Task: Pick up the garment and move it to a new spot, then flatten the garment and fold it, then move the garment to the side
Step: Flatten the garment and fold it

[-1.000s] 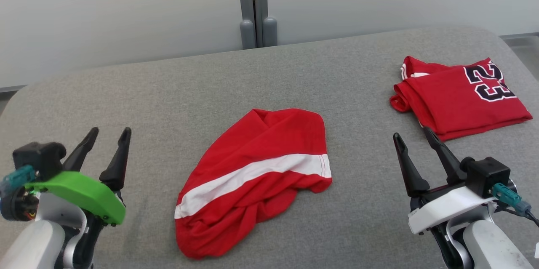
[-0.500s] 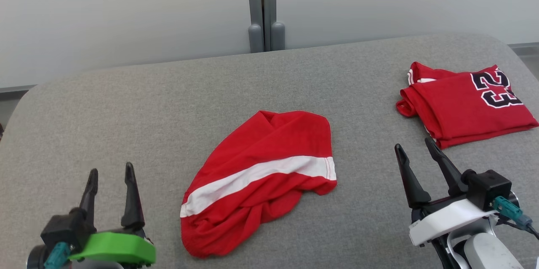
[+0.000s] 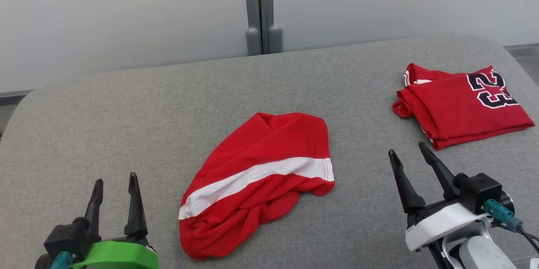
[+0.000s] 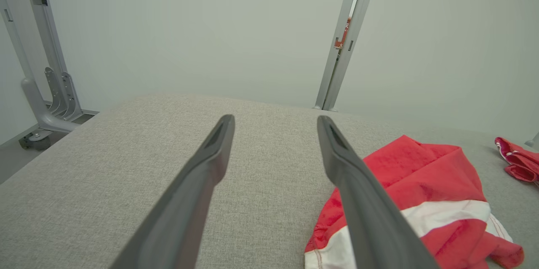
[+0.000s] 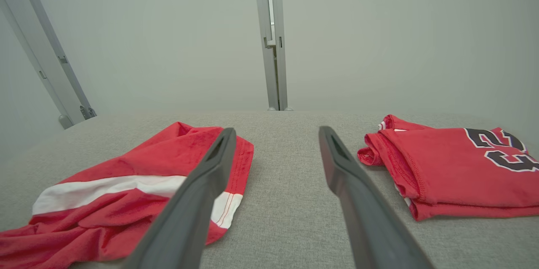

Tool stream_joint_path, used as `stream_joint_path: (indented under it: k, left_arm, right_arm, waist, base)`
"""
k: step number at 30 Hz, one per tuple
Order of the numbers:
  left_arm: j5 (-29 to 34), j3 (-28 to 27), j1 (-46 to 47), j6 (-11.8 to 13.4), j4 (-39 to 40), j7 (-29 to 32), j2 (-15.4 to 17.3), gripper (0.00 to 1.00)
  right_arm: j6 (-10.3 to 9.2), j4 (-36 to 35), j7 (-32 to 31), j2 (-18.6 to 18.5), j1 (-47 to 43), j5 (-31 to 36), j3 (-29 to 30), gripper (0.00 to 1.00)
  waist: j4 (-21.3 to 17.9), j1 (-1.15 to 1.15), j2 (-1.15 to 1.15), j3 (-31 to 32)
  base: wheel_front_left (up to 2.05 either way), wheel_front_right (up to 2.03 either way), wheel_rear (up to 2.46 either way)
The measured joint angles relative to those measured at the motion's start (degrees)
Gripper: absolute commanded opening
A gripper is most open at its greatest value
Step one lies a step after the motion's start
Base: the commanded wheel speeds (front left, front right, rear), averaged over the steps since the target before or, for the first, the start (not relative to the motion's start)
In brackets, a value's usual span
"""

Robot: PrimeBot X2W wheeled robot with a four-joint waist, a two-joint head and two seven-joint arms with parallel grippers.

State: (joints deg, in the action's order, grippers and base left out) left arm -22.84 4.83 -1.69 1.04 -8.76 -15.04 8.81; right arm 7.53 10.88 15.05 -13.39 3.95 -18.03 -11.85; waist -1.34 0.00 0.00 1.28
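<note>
Garment: the red garment (image 3: 257, 180) with its white stripe is lying crumpled in the middle of the grey surface (image 3: 126, 113), untouched.
Left jaws: hovering at the garment's 8 o'clock, standing wide apart, gripping nothing.
Right jaws: hovering at its 4 o'clock, likewise spread and empty.
Neighbour: a folded jersey (image 3: 463, 111) is sitting at 2 o'clock — well apart.
Step in hand: picking up — probably best pinching the two opposite ends and lifting together, staying clear of the jersey.
</note>
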Motion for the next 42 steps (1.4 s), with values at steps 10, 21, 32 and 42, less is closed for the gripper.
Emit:
stream_joint_path:
  k: [10, 21, 32, 42]
  left_arm:
    - [-2.82, -0.07, 2.19, -4.45, -4.71, 7.48, -0.08, 1.00]
    - [-17.35, 3.70, 17.20, -8.05, -5.14, 41.51, 7.95, 1.00]
    - [-30.29, 10.49, 27.97, -8.34, -13.94, 68.41, 7.80, 1.00]
    - [-32.49, 14.12, 32.13, -8.42, -22.06, 73.41, 7.20, 1.00]
  right_arm:
    - [-0.04, 6.65, -2.92, -0.81, 3.75, -3.69, -1.63, 1.00]
    - [-0.03, 21.11, -19.31, -0.75, 18.22, -13.79, -9.89, 1.00]
    - [-0.04, 30.95, -29.56, -0.96, 27.66, -25.10, -20.95, 1.00]
    - [-0.04, 34.64, -31.66, -0.15, 32.95, -31.58, -28.35, 1.00]
  waist:
    - [0.28, 0.00, 0.00, -0.82]
    - [2.55, 0.00, 0.00, -4.71]
    - [6.03, 0.00, 0.00, -8.93]
    - [6.08, 0.00, 0.00, -11.64]
  base:
    - [0.00, 0.00, 0.00]
    - [0.00, 0.00, 0.00]
    - [0.00, 0.00, 0.00]
    - [0.00, 0.00, 0.00]
